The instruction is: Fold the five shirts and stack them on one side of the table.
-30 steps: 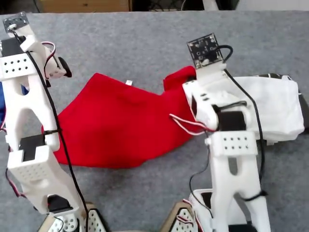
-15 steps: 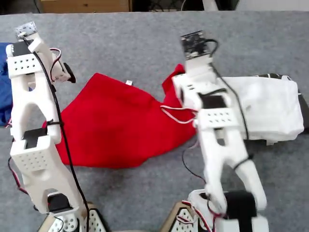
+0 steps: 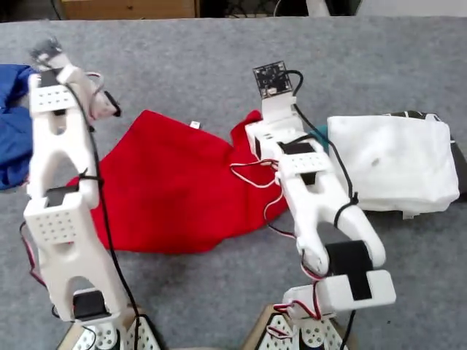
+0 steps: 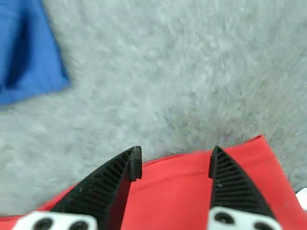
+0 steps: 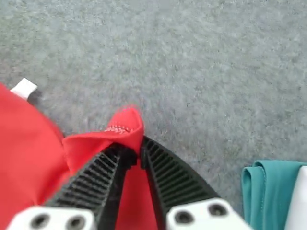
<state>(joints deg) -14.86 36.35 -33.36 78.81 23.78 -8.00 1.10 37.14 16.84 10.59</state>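
Right wrist view: right jaws clamp only a corner of the red shirt [image 5: 33, 139]; a pull may slip it. Left jaws open, seemingly just above its edge.

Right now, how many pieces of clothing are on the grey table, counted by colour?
Red cloth shirt, spread out: 1
Blue cloth shirt, crumpled: 1
White folded cloth shirt: 1
Teal folded cloth beside the white: 1
Black cloth edge under the white: 1
Total: 5
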